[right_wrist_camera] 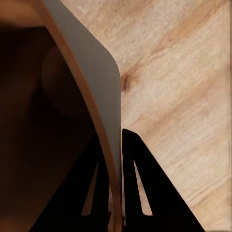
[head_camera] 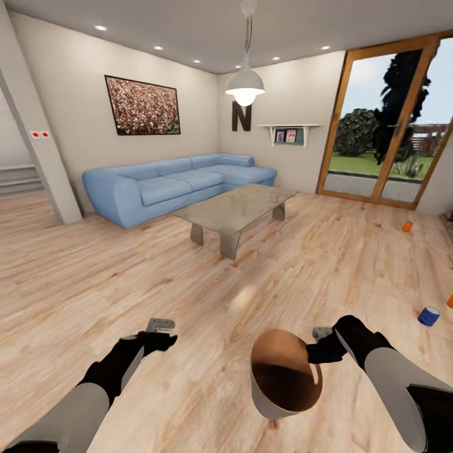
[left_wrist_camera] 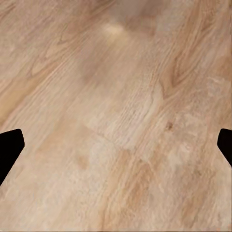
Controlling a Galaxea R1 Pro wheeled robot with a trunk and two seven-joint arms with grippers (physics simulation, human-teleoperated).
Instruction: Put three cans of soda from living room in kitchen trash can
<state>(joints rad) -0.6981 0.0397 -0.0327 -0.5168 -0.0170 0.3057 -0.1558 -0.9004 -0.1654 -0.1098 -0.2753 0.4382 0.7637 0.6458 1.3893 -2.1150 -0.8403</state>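
I am in the living room. My right gripper [head_camera: 321, 335] holds the tash can [head_camera: 269, 406] just above the wood floor, tilted so its brown inside faces me. The right wrist view shows that gripper [right_wrist_camera: 119, 137] shut on the can's rim, one finger inside and one against the grey wall [right_wrist_camera: 92, 63]. Three cans of soda lie on the floor to the right: an orange one [head_camera: 408, 226] farther off, a blue one [head_camera: 429, 316] nearer, and another orange one [head_camera: 450, 301] cut by the picture's edge. My left gripper [head_camera: 160, 325] [left_wrist_camera: 116, 145] hangs open over bare floor.
A low grey coffee table [head_camera: 236, 207] stands ahead, with a blue corner sofa [head_camera: 170, 185] behind it. A wood-framed glass door [head_camera: 384, 126] is at the back right. A slanted white column [head_camera: 38, 138] and steps [head_camera: 19, 179] are at the left.
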